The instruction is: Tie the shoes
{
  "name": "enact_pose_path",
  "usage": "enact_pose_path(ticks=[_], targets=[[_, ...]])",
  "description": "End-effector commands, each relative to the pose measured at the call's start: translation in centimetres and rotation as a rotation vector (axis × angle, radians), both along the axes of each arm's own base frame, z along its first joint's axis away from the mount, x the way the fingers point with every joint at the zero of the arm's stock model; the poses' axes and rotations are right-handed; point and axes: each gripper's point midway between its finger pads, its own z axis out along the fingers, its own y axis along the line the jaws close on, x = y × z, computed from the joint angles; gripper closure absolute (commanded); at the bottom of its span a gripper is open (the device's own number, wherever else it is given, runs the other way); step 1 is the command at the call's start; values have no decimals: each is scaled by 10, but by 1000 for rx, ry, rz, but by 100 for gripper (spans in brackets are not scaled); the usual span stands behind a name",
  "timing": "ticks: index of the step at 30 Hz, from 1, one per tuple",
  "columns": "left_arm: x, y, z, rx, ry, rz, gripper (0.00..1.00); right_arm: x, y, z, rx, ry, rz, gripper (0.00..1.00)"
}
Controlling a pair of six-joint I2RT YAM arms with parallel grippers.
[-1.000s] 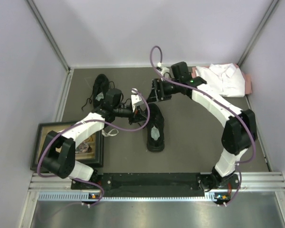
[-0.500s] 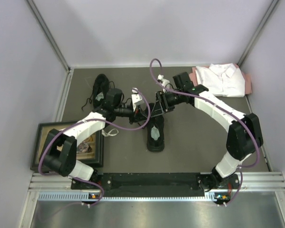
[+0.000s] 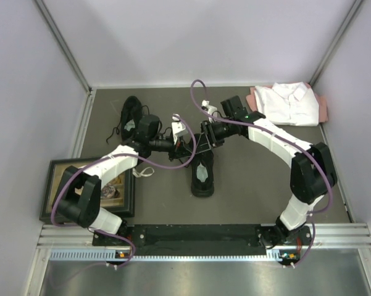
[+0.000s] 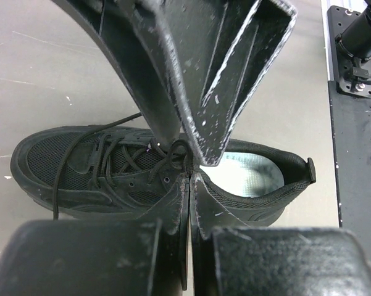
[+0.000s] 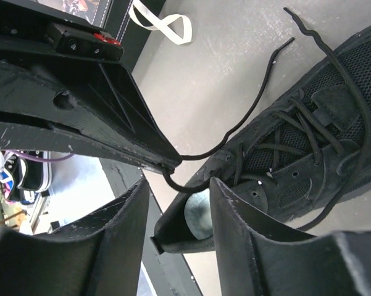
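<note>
One black shoe (image 3: pixel 202 171) lies mid-table, its pale grey insole (image 4: pixel 250 176) showing; the other shoe (image 3: pixel 130 115) sits at the back left. My left gripper (image 4: pixel 190 177) hangs just above the near shoe's (image 4: pixel 62 166) tongue. It is shut on a thin black lace (image 5: pixel 247 120) that runs from its tip down to the eyelets. My right gripper (image 5: pixel 178 185) faces it tip to tip, open, with the short loop of held lace lying between its fingers (image 5: pixel 234 234). In the top view both grippers, left (image 3: pixel 187 145) and right (image 3: pixel 202 142), meet over the shoe's far end.
A folded white shirt (image 3: pixel 289 102) lies at the back right on something pink. A dark framed tray (image 3: pixel 68 185) sits at the left by the left arm. A white strip loop (image 5: pixel 163 26) lies on the grey tabletop. The black base plate (image 4: pixel 358 185) borders the near edge.
My right gripper has swung from the back of the table down to the left gripper's tip over the shoe, and its jaws have narrowed. The left gripper stayed put, still shut.
</note>
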Motion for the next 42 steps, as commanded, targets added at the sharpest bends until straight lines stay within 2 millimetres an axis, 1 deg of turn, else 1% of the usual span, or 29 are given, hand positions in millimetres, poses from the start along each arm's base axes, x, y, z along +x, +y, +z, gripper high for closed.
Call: enact_pose_path(ticks=[1, 6, 7, 9, 10, 11, 12, 13, 14, 15, 16, 19, 20, 21, 23, 24, 25, 26, 27, 28, 29, 30, 31, 33, 35, 36, 38, 39, 42], targets=[[8, -8, 18, -38, -59, -22, 100, 4, 11, 9, 43, -30, 22, 59], [10, -9, 17, -38, -55, -15, 100, 5, 12, 7, 39, -26, 21, 73], [10, -9, 18, -39, -56, -15, 100, 5, 11, 6, 35, -24, 19, 79], [10, -9, 17, -39, -53, -14, 100, 5, 12, 6, 34, -29, 20, 87], [10, -9, 18, -40, -54, -16, 100, 5, 11, 6, 30, -29, 19, 98], [10, -9, 18, -40, -54, -16, 100, 6, 10, 4, 24, -27, 17, 100], [10, -8, 16, -34, -48, -12, 99, 7, 10, 3, 17, -34, 16, 100], [9, -8, 18, -33, -50, -13, 93, 6, 10, 3, 15, -37, 18, 100], [12, -5, 17, -17, -53, 2, 82, 6, 8, 1, 8, -33, 17, 100], [20, -1, 21, -8, -60, 31, 72, 6, 8, 2, 5, -44, 16, 100], [18, 8, 12, 39, -5, 55, 55, 5, 7, 1, 1, -45, 16, 100], [45, 35, 11, 61, 3, 155, 47, 3, 5, 0, -5, -45, 15, 100], [52, 41, 11, 56, 12, 181, 46, 3, 4, 0, -6, -47, 15, 100], [65, 52, 11, 60, 12, 234, 46, 3, 4, 1, -4, -48, 15, 100], [76, 56, 1, 75, 9, 248, 46, 3, 4, 0, -7, -43, 17, 100], [82, 56, 2, 88, 3, 245, 46, 2, 4, 0, -8, -44, 17, 100], [85, 55, -12, 105, 32, 233, 45, 1, 3, -1, -9, -42, 18, 100], [86, 53, -17, 109, 60, 224, 44, 2, 3, -1, -10, -46, 19, 100], [93, 49, -13, 101, 63, 211, 43, 2, 2, -2, -13, -44, 16, 100], [96, 48, -32, 123, 125, 210, 42, 1, 2, -2, -15, -45, 16, 100], [98, 46, -37, 126, 164, 210, 41, 1, 2, -2, -16, -45, 17, 100], [106, 44, -35, 123, 164, 212, 40, 2, 2, -2, -16, -45, 14, 100], [113, 44, -49, 141, 187, 230, 40, 2, 2, -1, -16, -48, 13, 100], [122, 41, -59, 141, 203, 238, 40, 3, 2, -1, -18, -50, 10, 100], [130, 37, -58, 132, 199, 228, 40, 3, 2, -1, -19, -45, 9, 100], [129, 36, -68, 143, 237, 223, 40, 3, 2, -2, -20, -44, 9, 100], [129, 34, -71, 142, 253, 200, 41, 3, 3, -2, -17, -38, 9, 100], [129, 33, -77, 148, 268, 196, 42, 4, 3, -3, -18, -34, 6, 100], [128, 32, -85, 150, 285, 185, 44, 4, 4, -4, -16, -27, 9, 100]])
